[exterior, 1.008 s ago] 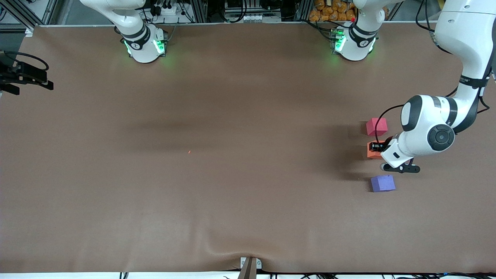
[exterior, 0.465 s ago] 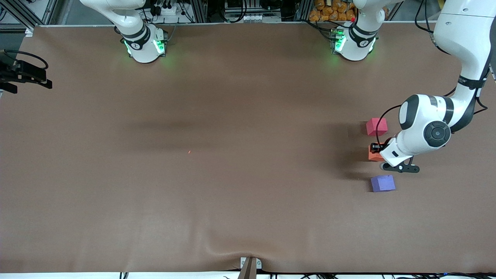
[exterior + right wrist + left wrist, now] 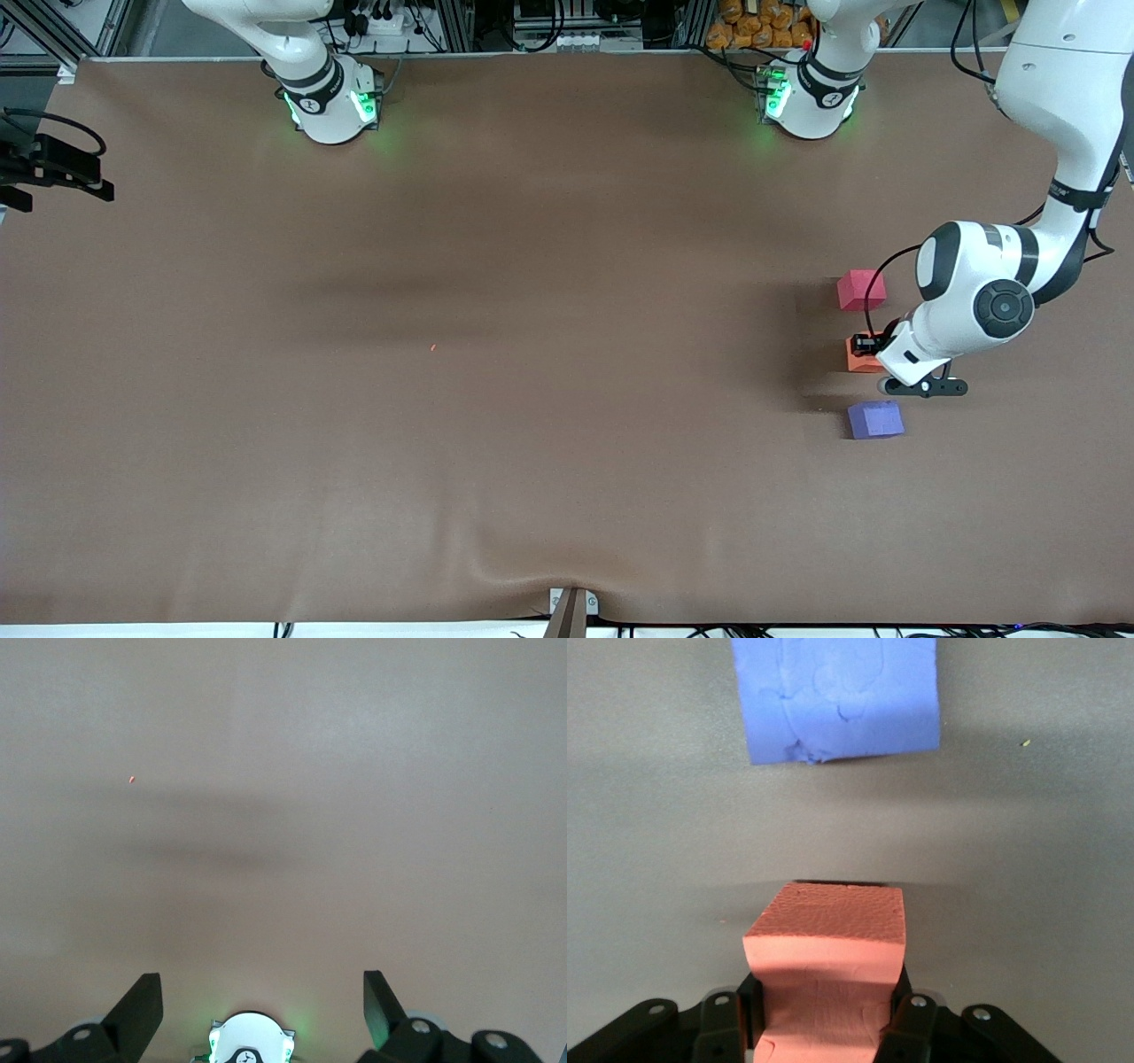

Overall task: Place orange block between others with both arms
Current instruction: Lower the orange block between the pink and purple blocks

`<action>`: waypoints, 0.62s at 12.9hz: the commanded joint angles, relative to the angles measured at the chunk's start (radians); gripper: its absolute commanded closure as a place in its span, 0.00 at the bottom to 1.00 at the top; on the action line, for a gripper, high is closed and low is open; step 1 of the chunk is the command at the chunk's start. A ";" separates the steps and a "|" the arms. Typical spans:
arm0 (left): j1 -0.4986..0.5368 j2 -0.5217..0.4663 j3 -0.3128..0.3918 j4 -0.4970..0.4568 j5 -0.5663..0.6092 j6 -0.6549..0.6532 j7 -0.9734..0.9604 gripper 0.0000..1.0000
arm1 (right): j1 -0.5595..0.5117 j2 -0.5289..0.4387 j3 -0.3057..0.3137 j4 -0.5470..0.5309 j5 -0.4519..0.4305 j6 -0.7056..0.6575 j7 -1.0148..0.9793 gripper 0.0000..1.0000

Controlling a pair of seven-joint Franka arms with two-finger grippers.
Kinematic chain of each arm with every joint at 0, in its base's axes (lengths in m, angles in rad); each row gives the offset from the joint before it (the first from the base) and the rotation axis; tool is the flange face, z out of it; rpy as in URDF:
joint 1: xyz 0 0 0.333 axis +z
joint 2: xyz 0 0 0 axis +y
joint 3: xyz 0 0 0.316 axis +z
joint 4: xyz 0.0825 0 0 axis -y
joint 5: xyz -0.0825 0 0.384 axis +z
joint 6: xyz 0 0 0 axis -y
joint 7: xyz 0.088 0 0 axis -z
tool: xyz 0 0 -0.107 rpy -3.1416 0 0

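Pinching the orange block (image 3: 858, 354) in the left end effector (image 3: 873, 347), low over the desk (image 3: 532, 354), in the gap between the pinkish-red cube (image 3: 861, 290) and the purple-blue cube (image 3: 875, 419). Carried and lined up, judging by position; release and withdrawal left. Waiting at the desk's edge, right end effector (image 3: 261, 1005) spread, empty.

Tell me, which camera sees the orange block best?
The left wrist view. The orange block fills the foreground there, gripped in the left end effector, with the purple block ahead. In the front view the orange block is small and half hidden by the arm. The right wrist view shows bare table and a white arm base, no block.
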 commanded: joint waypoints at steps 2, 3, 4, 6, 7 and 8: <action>0.007 0.019 -0.007 -0.002 0.059 0.028 -0.028 1.00 | -0.011 -0.004 0.005 0.021 -0.006 -0.016 0.003 0.00; 0.008 0.022 -0.007 0.000 0.069 0.028 -0.030 1.00 | -0.013 -0.004 0.005 0.021 -0.006 -0.016 0.003 0.00; 0.008 0.022 -0.008 0.001 0.069 0.028 -0.031 0.87 | -0.013 -0.004 0.005 0.021 -0.006 -0.016 0.003 0.00; 0.013 0.029 -0.009 0.010 0.063 0.027 -0.051 0.00 | -0.013 -0.004 0.005 0.021 -0.006 -0.016 0.003 0.00; 0.013 0.029 -0.009 0.014 0.063 0.027 -0.056 0.00 | -0.013 -0.004 0.005 0.021 -0.006 -0.016 0.003 0.00; 0.011 0.028 -0.009 0.015 0.062 0.022 -0.065 0.00 | -0.013 -0.004 0.005 0.021 -0.008 -0.016 0.003 0.00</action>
